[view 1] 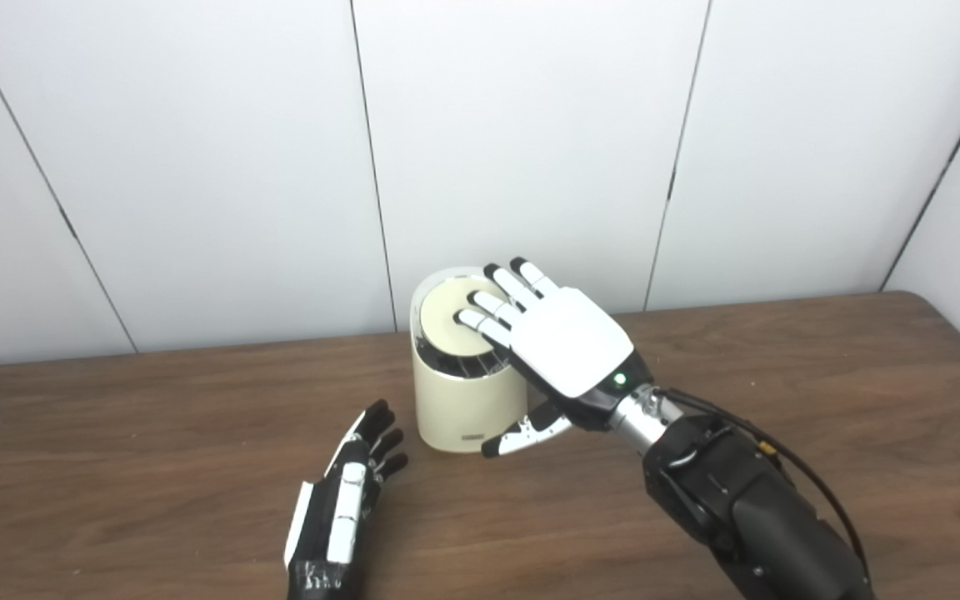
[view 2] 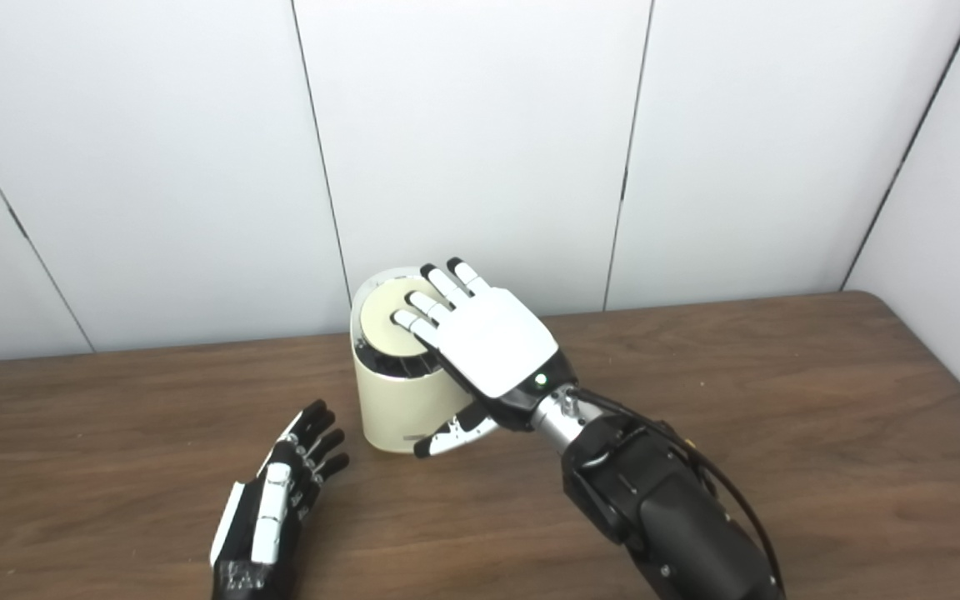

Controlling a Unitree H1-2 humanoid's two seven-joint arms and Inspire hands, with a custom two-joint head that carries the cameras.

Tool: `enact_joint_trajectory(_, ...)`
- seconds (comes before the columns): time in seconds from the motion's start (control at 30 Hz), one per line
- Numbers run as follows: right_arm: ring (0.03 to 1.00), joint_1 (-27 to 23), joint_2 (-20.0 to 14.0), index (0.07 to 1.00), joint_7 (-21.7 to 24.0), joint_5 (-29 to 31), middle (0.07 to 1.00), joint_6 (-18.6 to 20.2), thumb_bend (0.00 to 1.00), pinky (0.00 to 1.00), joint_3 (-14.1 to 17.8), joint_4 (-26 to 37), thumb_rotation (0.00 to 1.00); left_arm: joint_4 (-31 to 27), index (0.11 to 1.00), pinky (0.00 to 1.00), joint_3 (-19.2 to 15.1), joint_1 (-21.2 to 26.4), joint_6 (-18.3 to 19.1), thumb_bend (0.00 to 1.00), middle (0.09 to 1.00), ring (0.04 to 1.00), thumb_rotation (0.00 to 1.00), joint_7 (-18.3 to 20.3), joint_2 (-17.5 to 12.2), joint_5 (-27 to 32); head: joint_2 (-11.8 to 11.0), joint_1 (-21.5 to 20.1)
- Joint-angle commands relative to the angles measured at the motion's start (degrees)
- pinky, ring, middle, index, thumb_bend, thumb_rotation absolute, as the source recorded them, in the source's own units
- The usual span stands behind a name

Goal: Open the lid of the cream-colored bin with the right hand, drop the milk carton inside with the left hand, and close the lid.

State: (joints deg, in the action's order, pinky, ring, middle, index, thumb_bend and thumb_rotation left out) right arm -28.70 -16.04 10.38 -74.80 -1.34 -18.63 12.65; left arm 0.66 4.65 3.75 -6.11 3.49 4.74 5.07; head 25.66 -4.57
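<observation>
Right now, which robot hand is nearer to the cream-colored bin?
Right. The right robot hand lies flat over the cream-colored bin, fingers on its lid. The left robot hand is held above the table, in front of the bin and to its left, apart from it.

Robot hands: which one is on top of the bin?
The right robot hand, the one showing its white back. Its fingers lie flat across the lid of the cream bin. The left robot hand is held apart above the table, holding nothing.
</observation>
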Motion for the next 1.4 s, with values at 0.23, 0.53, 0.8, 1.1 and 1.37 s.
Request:
enact_joint_trajectory(0.23,1.000,-4.58,4.39,1.000,-3.83,4.14,1.000,4.53,0.64,1.00,6.99,4.11,0.72,-1.05,0.945,0.87,-0.39,1.50,-1.62,0.62,0.924,0.904,0.89,-0.02,0.55,0.31,-0.02,0.15)
enact_joint_trajectory(0.53,1.000,2.05,9.23,1.000,-6.67,18.11,1.000,6.07,0.56,1.00,12.69,8.79,0.73,-1.58,0.961,0.90,-0.33,1.50,-1.32,0.58,0.941,0.930,0.92,-0.27,0.72,-0.14,-0.06,2.29)
enact_joint_trajectory(0.8,0.819,12.43,15.34,0.802,-15.21,46.81,0.822,-2.46,0.25,0.70,18.61,8.21,0.71,-1.98,0.930,0.87,-0.50,1.78,-4.80,0.28,0.931,0.926,0.94,-3.02,0.80,-4.89,0.23,3.39)
enact_joint_trajectory(1.1,0.782,22.80,16.67,0.764,-19.00,56.19,0.790,-11.65,0.18,0.69,19.05,1.37,0.37,-3.34,0.915,0.83,-3.86,2.14,-5.68,0.17,0.909,0.886,0.75,-5.05,-0.61,-4.98,1.23,3.81)
enact_joint_trajectory(1.37,0.781,26.84,17.43,0.780,-20.30,54.04,0.799,-10.10,0.17,0.68,18.35,-1.26,0.36,-4.33,0.890,0.81,-4.97,1.41,-3.93,0.19,0.892,0.871,0.70,-5.78,-1.20,-4.47,2.41,3.50)
